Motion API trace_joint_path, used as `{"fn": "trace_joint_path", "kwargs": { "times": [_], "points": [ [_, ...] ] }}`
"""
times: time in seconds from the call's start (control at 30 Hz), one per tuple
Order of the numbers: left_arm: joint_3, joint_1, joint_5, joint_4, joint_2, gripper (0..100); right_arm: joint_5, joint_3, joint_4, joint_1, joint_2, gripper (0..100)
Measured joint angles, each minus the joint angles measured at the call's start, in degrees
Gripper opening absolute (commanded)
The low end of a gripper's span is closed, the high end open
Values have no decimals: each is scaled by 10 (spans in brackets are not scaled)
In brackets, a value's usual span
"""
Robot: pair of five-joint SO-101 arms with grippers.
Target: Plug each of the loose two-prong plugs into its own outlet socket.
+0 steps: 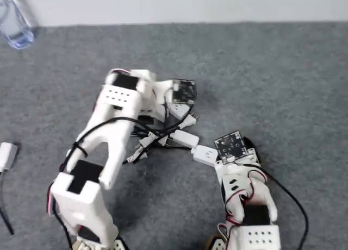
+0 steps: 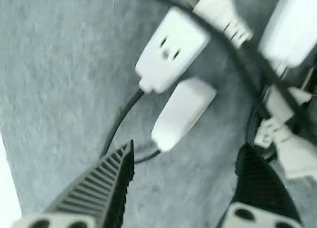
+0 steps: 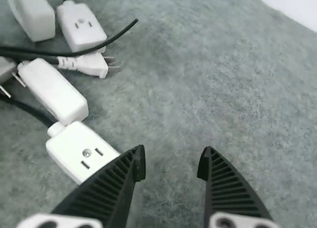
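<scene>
Though left gripper [image 2: 185, 156] and right gripper [image 3: 173, 156] hover with jaws spread and empty, nothing looks plugged in: plug [image 3: 91, 64] lies loose just beside socket [image 3: 79, 25]; every insertion remains.

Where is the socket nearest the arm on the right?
In the high view, the outlet socket lies on the grey carpet just left of the right gripper, at the right end of the cable pile; a plain white block lies beside it.
</scene>
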Motion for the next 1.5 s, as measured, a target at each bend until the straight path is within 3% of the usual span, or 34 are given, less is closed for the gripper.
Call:
{"fn": "trace_joint_path", "kwargs": {
  "times": [0.23, 0.53, 0.9, 1.5],
  "points": [
    [27, 55, 11, -25, 0, 312, 2, 0, 4, 0, 0, 187],
    [40, 55, 54, -71, 46, 311, 3, 0, 16, 0, 0, 187],
    [4, 42, 176, -90, 107, 311, 3, 0, 16, 0, 0, 187],
    [16, 25, 195, -91, 113, 20, 3, 0, 16, 0, 0, 187]
  ]
}}
